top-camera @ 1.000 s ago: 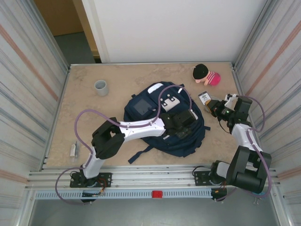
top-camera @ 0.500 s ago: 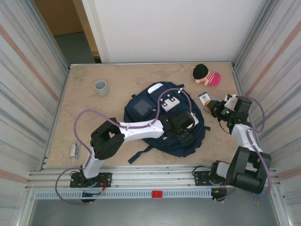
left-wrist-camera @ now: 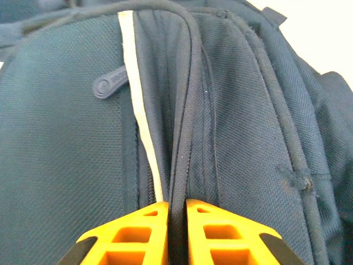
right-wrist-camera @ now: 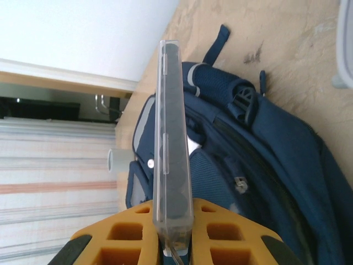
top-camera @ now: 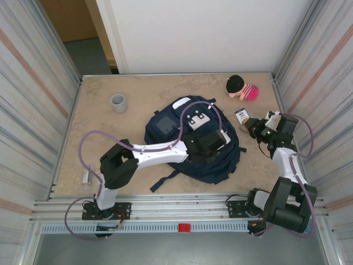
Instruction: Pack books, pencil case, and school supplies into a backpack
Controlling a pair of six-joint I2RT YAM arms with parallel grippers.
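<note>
The navy backpack (top-camera: 220, 165) lies flat in the middle of the table. My left gripper (top-camera: 212, 154) rests on its right half and is shut on a raised fold of dark fabric beside the zipper and white stripe (left-wrist-camera: 177, 207); the backpack (left-wrist-camera: 66, 138) fills the ground behind the fingers. At the right, my right gripper (top-camera: 249, 123) is shut on a clear flat plastic box (top-camera: 241, 115) of school supplies, held on edge (right-wrist-camera: 172, 127) just off the backpack's (right-wrist-camera: 265, 160) right side. The books and the pencil case are out of view.
A grey cup (top-camera: 118, 102) stands at the back left. A pink and black plush toy (top-camera: 241, 88) lies at the back right. A small pale object (top-camera: 85, 175) sits near the front left edge. Striped walls close in both sides.
My left gripper has closed, pinching the backpack's fabric fold, and its arm has drawn slightly leftward. The right gripper has kept its hold on the clear box, shifting a little to the right.
</note>
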